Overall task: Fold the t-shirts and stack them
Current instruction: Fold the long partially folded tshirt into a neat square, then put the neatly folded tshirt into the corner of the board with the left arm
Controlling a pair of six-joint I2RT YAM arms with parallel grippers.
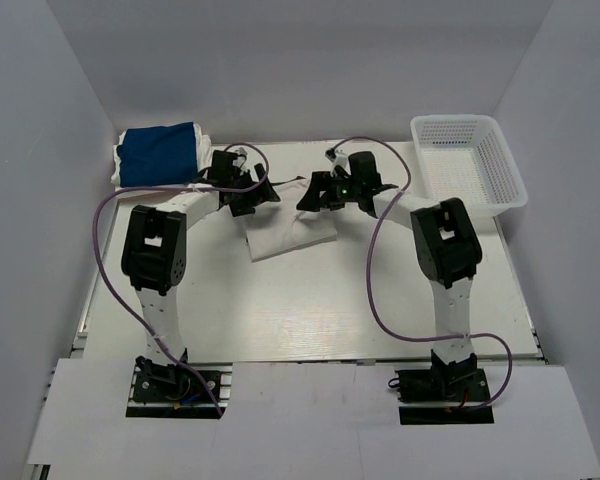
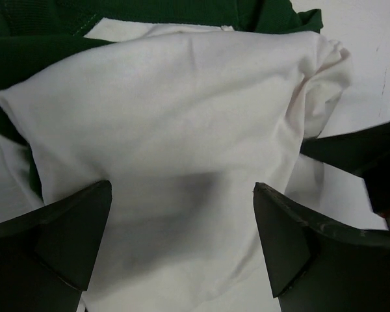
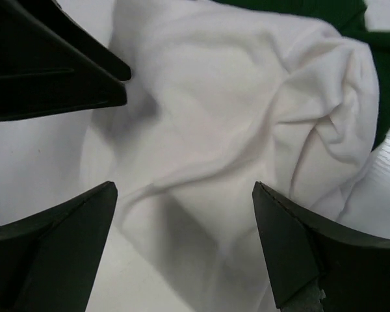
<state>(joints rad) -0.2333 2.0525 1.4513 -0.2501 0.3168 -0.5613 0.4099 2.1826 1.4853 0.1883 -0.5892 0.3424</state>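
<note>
t-shirts are lying in two places on the desk (image 1: 310, 310). the blue shirt (image 1: 158, 152) is sitting at the far left corner as a compact folded bundle. the white shirt (image 1: 290, 238) is lying near the middle, partly folded and creased. judging from this, one shirt is looking finished and the white shirt is being worked on. the green cloth (image 2: 45, 19) is part of the white shirt, and no stack is standing yet. the basket (image 1: 470, 160) is standing at the far right, well apart from the cloth.

the left gripper (image 1: 268, 193) and the right gripper (image 1: 308, 195) are hovering close together over the far edge of the white shirt, facing each other. both sets of jaws are standing wide apart and are gripping nothing.

the top view is giving the overall layout and the blue shirt, but the green cloth is not showing clearly there among the arms. the left wrist view is showing green parts of the same shirt lying beyond and partly beneath its white cloth. the right wrist view is showing a bunched, wrinkled corner of the white shirt with green cloth at its far edge. the top view is not resolving that bunching.
</note>
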